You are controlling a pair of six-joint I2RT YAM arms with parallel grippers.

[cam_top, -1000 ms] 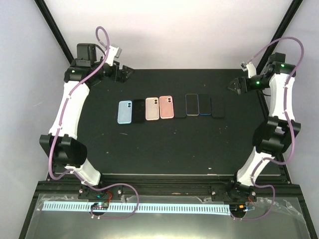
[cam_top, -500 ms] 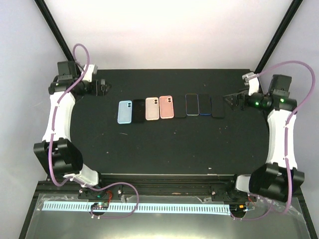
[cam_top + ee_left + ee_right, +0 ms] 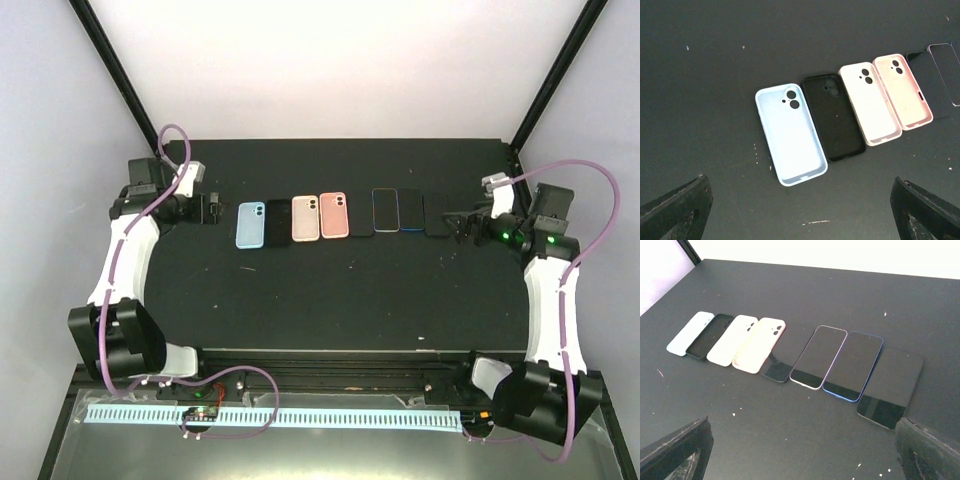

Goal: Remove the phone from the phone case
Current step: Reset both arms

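You are hanging both jaws wide open and empty, so be gripping the end phone (image 3: 890, 388) by its edges, not its glass.

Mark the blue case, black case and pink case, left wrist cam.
blue case (image 3: 792, 137), left wrist view, centre of its flat panel.
black case (image 3: 835, 120), left wrist view, centre of its flat panel.
pink case (image 3: 903, 95), left wrist view, centre of its flat panel.

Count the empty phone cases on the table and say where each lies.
4, side by side at the left end of the row: light blue case outermost, then black case, white case, pink case next to the phones. None appears hidden.
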